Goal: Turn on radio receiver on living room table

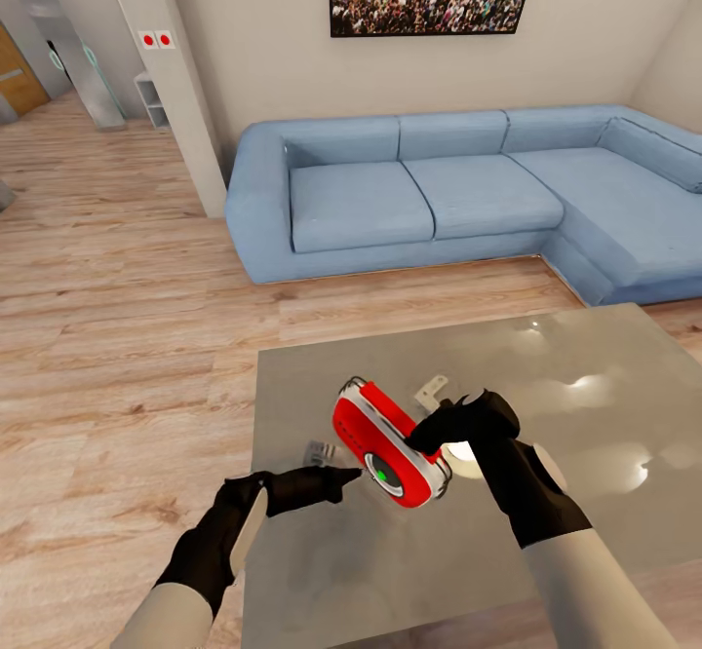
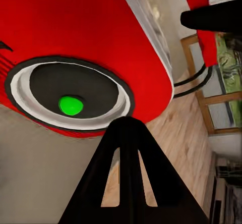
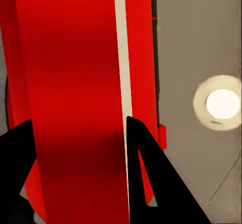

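Head view: right hand (image 1: 429, 442) is gripping the tilted radio receiver (image 1: 388, 444) by its edges above the table (image 1: 585, 493); left hand (image 1: 353, 475), closed, is nearing the dial. Looks light, rigid, glossy; probably slippery.

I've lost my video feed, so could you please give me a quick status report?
Right gripper shut on the radio, held tilted above the table. Left gripper shut, tip at the green-lit dial. Nothing in the way.
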You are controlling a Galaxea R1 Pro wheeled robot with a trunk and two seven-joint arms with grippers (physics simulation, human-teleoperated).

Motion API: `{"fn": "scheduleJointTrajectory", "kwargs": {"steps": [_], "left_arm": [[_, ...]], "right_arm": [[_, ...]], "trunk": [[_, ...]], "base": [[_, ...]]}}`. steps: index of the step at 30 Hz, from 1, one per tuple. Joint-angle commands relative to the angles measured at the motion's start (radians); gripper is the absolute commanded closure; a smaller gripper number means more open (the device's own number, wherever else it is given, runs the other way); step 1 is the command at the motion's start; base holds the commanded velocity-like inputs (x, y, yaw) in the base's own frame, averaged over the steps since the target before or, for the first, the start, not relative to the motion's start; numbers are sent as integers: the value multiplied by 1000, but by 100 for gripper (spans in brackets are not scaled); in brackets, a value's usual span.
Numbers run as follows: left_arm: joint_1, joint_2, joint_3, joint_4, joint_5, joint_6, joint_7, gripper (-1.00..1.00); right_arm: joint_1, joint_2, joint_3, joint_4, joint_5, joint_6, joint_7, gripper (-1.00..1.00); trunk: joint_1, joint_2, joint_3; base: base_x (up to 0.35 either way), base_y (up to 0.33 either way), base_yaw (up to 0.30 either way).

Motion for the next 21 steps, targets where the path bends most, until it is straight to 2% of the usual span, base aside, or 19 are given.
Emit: {"fn": "scheduleJointTrajectory", "kwargs": {"steps": [1,5,9,14,16,21], "left_arm": [[0,4,-1,-18,0,10,-3,100],[0,32,-5,-80,1,40,-16,100],[0,64,-8,-100,-1,53,-91,100],[0,96,-8,-104,-1,56,-134,100],[0,108,-8,-105,-1,57,-139,100],[0,151,-8,-96,4,56,-144,100]], "right_arm": [[0,-7,-7,0,-2,0,-1,100],[0,-26,-27,-11,0,1,0,100],[0,-45,-32,-43,2,3,2,100],[0,-67,-35,-77,2,10,0,100],[0,-74,-49,-82,2,11,0,100],[0,-91,-129,-85,3,6,3,100]], "trunk": [[0,0,0],[0,0,0],[0,0,0],[0,0,0],[0,0,0],[0,0,0]], "base": [[0,0,0],[0,0,0],[0,0,0],[0,0,0],[0,0,0],[0,0,0]]}}
